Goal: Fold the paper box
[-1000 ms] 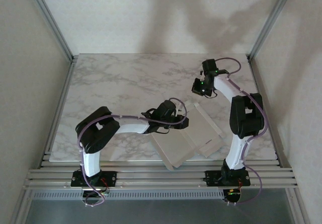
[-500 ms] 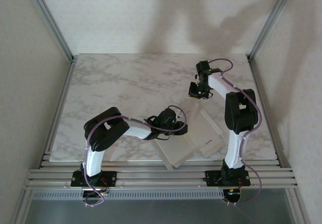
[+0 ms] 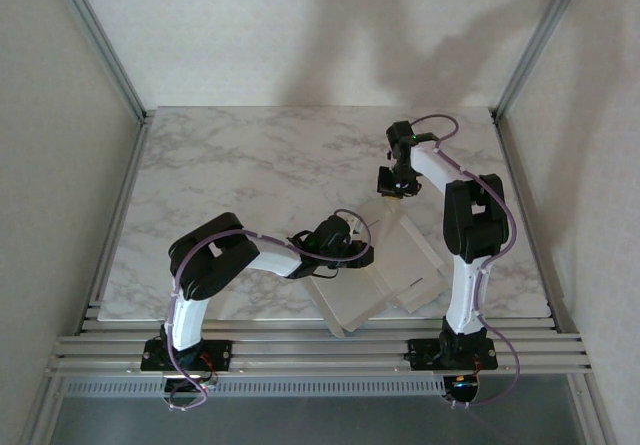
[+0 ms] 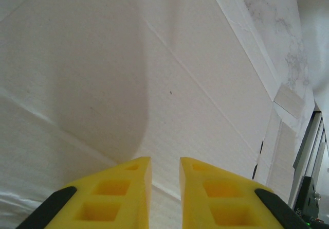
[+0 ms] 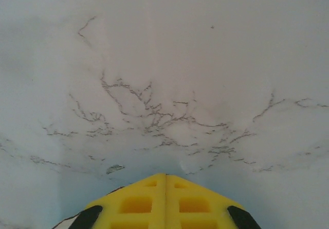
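Observation:
The paper box (image 3: 392, 263) lies flat near the table's front edge, pale grey-white face up, with creases and small edge tabs. My left gripper (image 3: 364, 255) is low over its left part. In the left wrist view the yellow fingers (image 4: 131, 180) stand a narrow gap apart just above the white card (image 4: 180, 74), and nothing sits between them at my left gripper (image 4: 165, 160). My right gripper (image 3: 390, 189) hovers just beyond the box's far corner. In the right wrist view my right gripper (image 5: 165, 176) is shut on nothing, over bare marble (image 5: 164, 85).
The marble table (image 3: 240, 165) stretches left and back of the box. Aluminium posts (image 3: 100, 40) and pale walls close in the sides and back. A slatted rail (image 3: 320, 350) runs along the near edge. The right arm's base (image 4: 310, 204) is at the table's near edge.
My left gripper sank lower over the box, its elbow swinging right, and its jaws narrowed a little. My right gripper dipped slightly toward the box's far corner.

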